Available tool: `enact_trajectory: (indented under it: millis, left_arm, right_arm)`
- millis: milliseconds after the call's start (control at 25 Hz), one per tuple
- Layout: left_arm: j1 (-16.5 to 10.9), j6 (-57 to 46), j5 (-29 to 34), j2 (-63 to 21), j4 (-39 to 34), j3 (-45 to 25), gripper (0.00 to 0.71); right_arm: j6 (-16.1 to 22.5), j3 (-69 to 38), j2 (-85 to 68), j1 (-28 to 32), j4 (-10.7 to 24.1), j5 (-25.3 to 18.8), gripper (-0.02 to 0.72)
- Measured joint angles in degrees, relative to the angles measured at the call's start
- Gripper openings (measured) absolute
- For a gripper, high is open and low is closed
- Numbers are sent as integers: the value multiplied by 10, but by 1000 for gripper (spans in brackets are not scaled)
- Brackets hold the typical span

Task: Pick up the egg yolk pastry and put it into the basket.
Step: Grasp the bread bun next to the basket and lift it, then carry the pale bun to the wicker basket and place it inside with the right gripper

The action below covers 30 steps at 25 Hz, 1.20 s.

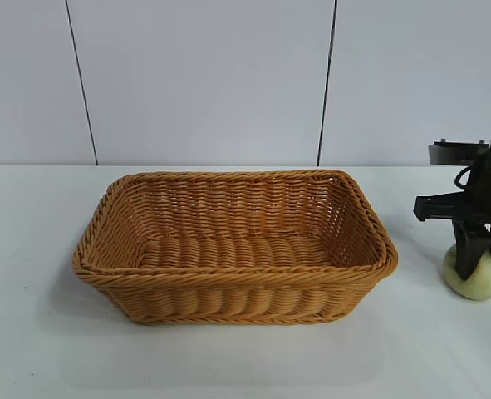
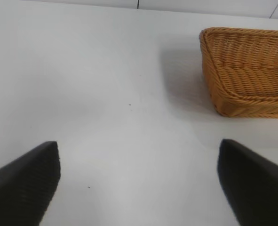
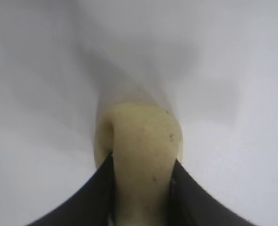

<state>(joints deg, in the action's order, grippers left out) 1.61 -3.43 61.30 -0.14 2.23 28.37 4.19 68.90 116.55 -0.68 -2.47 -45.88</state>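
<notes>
On the table (image 1: 29, 249) the basket (image 1: 235, 249) sits empty beside the right gripper (image 1: 480, 259), whose jaws pinch the soft egg yolk pastry (image 1: 475, 276) and could squash or drop it in lifting.

White table (image 1: 228, 366) before a pale panelled wall (image 1: 203, 75) with dark seams.

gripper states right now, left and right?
left gripper: open, empty, over bare table.
right gripper: closed on the egg yolk pastry, right of the basket.
</notes>
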Motion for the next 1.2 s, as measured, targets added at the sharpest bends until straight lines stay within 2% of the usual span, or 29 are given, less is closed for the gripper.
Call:
enact_trajectory:
  millis: [440, 520, 720, 920, 1040, 1200]
  left_arm:
    - [0, 0, 0, 0, 0, 0, 657]
    - [0, 0, 0, 0, 0, 0, 657]
    - [0, 0, 0, 0, 0, 0, 657]
    - [0, 1, 0, 0, 0, 0, 657]
    - [0, 1, 0, 0, 0, 0, 657]
    - [0, 1, 0, 0, 0, 0, 657]
  right_arm:
    - [0, 0, -107, 0, 0, -20, 161]
    - [0, 10, -132, 0, 1, -37, 161]
    - [-2, 87, -149, 0, 1, -112, 161]
    - [-2, 147, -149, -2, -12, -141, 160]
    - [-2, 159, -149, -24, -12, -142, 160]
    - [-1, 159, -149, -90, -13, -139, 160]
